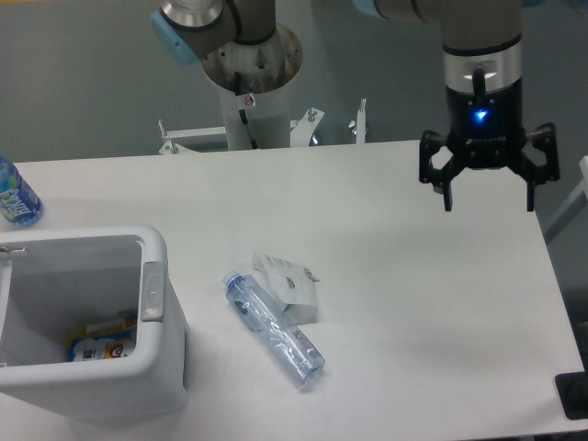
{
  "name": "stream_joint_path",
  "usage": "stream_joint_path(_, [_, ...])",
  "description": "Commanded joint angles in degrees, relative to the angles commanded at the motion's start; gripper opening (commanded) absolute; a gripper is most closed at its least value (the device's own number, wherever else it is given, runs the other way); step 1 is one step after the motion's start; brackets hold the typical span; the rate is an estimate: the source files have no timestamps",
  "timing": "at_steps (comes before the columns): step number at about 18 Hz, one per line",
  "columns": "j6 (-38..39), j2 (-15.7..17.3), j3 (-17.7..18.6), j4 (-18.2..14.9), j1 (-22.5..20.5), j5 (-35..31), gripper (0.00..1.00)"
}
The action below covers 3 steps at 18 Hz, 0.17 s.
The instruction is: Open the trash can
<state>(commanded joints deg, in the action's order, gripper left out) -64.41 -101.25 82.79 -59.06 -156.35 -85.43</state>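
Item 1, trash can (87,367): white boxy bin, rounded corners, near-left corner of desk (413,303), partly cut by frame's left edge. Mouth faces up; interior visible w/ coloured packaging at bottom. Lid not clearly made out; appears already open, judged from exposed interior. Small grey latch (152,290) on right rim. Long axis not determinable, since left part out of frame.

Item 2, claw (489,195): far-right of desk, raised above surface, fingers spread wide, nothing held. Blue light lit on body. Trash can lies far to camera-left and toward near edge from claw; well apart, w/ clutter between. Single arm, so no nearer/farther choice. Any approach to latch would call for long diagonal travel across desk.

Item 3, clear plastic bottle (274,329): lying flat mid-desk, axis diagonal. Label illegible.

Item 4, white crumpled packet (288,283): touching bottle's upper side; dark print, too small to read.

Item 5, blue-labelled bottle (16,196): far-left edge, upright; writing unreadable.
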Motion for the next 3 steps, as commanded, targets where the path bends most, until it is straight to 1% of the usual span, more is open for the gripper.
stream_joint_path(1, [-1.8,0.1,0.6,0.2,-0.3,-0.5,1.00])
stream_joint_path(3, [-4.7,0.1,0.7,0.2,-0.5,-1.8,1.00])
